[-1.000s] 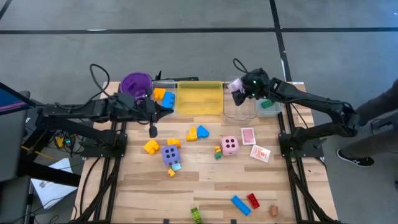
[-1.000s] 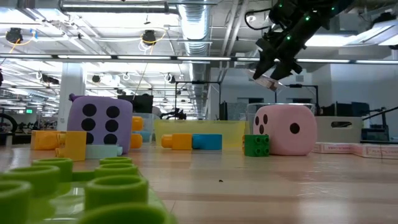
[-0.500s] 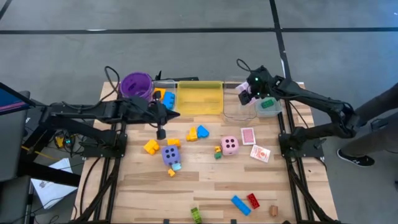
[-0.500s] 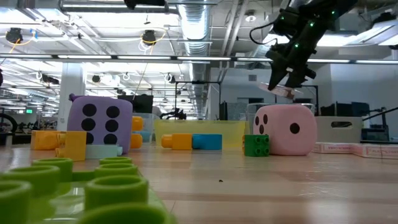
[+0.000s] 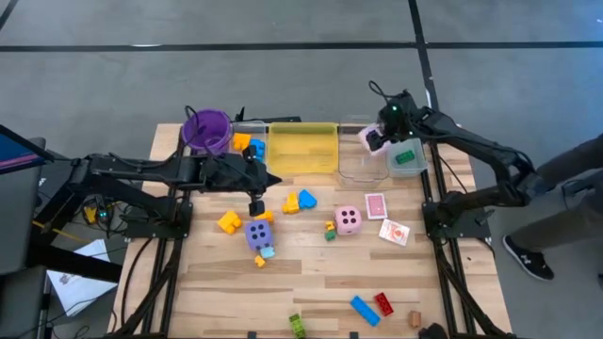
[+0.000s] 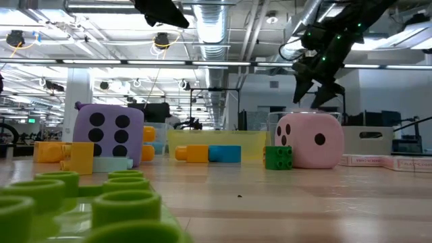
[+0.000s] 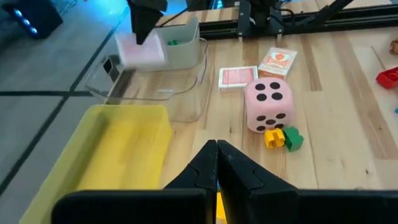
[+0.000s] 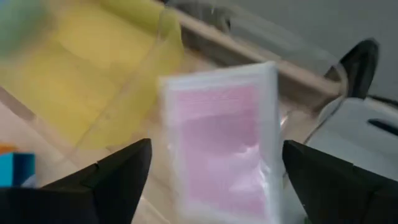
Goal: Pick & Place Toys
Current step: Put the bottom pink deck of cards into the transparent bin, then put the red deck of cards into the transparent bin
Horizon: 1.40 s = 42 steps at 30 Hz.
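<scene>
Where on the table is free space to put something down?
Bare wood lies along the near left of the table, below the purple die, and between the pink die and the blue brick. The far edge is crowded: purple cup, yellow tray, clear tray.

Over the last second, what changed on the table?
The right claw carried the pink card pack a bit further right over the clear tray and opened; the pack is now falling from its fingers. The left claw, shut, swung right and toward the front, now over the table near the yellow and blue blocks. Dice, blocks and loose cards stayed put.
</scene>
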Tool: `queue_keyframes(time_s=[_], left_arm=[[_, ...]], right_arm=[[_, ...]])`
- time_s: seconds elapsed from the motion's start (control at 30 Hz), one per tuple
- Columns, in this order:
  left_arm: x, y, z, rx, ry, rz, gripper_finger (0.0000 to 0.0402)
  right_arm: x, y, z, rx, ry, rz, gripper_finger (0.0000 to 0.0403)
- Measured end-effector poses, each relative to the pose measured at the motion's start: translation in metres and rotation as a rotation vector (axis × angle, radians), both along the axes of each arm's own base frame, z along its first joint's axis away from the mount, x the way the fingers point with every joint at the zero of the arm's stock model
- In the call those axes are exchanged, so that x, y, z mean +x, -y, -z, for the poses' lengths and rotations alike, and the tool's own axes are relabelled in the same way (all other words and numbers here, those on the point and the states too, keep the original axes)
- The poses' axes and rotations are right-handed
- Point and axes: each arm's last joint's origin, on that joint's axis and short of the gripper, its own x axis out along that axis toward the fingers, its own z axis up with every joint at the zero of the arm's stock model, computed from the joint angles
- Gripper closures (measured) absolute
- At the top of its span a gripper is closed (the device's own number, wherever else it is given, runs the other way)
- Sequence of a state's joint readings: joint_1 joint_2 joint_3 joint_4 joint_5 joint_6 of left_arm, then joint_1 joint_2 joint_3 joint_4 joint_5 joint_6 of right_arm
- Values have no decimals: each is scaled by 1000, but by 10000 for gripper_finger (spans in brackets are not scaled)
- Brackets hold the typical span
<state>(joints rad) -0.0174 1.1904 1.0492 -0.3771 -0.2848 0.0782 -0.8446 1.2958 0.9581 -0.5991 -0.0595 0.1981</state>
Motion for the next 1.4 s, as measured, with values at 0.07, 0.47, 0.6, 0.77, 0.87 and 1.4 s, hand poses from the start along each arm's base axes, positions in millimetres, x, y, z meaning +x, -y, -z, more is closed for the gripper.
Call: queue_keyframes(time_s=[0.07,0.47,0.6,0.77,0.87,1.4], left_arm=[[1,0,0,-6,6,-4,402],[0,0,1,-7,-2,-4,402],[0,0,1,-7,-9,-4,402],[0,0,1,-7,-8,-4,402],[0,0,1,-7,-4,-4,402],[1,0,-1,-53,29,-27,402]], right_arm=[[2,1,2,5,-2,-8,37],[29,-29,8,86,-4,-111,42],[39,-56,2,107,3,-183,58],[46,-89,-5,128,2,-285,83],[47,-108,-7,140,-14,-335,92],[36,-169,11,255,-289,-334,97]])
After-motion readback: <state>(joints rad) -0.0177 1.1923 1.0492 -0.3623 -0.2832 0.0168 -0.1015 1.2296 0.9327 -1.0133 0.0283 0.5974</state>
